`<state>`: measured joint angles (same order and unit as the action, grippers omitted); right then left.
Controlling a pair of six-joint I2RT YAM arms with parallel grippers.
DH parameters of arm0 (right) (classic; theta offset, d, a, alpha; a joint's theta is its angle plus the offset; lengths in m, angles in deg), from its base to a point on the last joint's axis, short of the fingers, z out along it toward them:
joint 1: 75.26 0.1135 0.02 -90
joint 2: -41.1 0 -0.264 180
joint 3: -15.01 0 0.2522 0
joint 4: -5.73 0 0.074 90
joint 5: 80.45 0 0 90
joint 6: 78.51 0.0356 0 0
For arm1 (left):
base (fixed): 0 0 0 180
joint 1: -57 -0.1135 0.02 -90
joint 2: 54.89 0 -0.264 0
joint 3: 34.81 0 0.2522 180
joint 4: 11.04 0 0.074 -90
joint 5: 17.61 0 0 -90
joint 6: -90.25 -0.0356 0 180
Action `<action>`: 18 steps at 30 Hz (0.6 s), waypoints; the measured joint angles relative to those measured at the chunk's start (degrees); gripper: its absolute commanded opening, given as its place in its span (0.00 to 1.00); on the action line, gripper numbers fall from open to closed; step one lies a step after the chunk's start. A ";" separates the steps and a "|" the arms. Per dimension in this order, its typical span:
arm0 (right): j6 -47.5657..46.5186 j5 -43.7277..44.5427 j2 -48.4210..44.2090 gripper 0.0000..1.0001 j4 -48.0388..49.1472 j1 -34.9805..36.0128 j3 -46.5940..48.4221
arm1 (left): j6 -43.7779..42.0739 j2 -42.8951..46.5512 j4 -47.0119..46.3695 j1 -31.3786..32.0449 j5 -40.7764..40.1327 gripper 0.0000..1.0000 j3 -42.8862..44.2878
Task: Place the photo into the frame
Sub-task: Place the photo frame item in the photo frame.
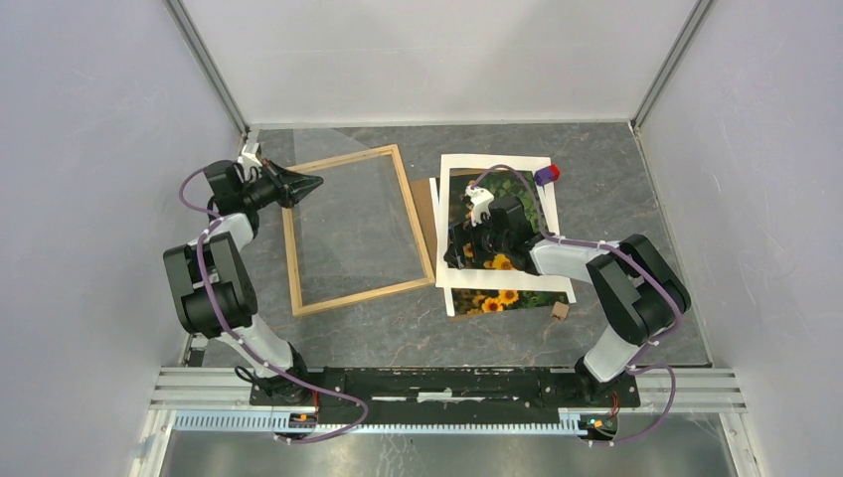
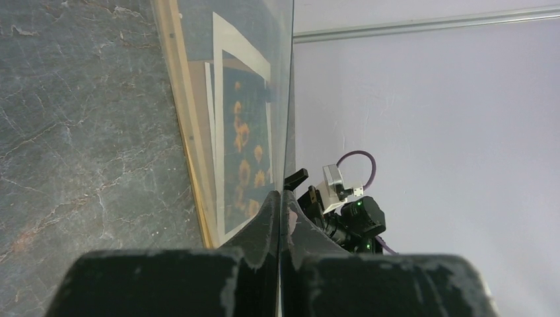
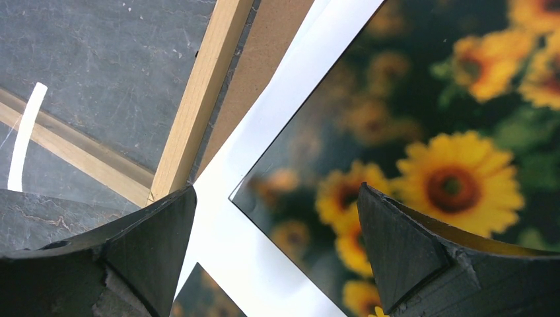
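Wide-open, my right claw (image 3: pixel 276 198) hovers directly over the photo (image 3: pixel 429 132), lying flat with its white mat (image 3: pixel 277 112). The frame (image 3: pixel 198 99) lies just leftward, where my left claw (image 2: pixel 280 218) pinches the tilted glass pane (image 2: pixel 277 66). Right is nearer.

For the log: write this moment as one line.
left end effector: shut on pane; right end effector: open over photo; frame: on table
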<state>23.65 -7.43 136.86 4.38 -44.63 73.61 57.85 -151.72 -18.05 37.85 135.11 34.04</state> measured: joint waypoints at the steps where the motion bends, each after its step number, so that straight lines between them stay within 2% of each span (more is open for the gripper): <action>1: 0.00 0.00 0.00 0.98 0.00 0.00 0.00 | 0.00 0.07 0.00 0.00 0.02 0.02 -0.02; 18: 0.00 -0.17 0.00 0.98 0.00 0.00 0.00 | 0.96 1.73 -3.41 1.68 0.59 0.02 -0.11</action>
<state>23.65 -7.60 136.86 4.38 -44.63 73.61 58.81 -150.00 -21.46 39.53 135.70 33.93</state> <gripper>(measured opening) 0.979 0.024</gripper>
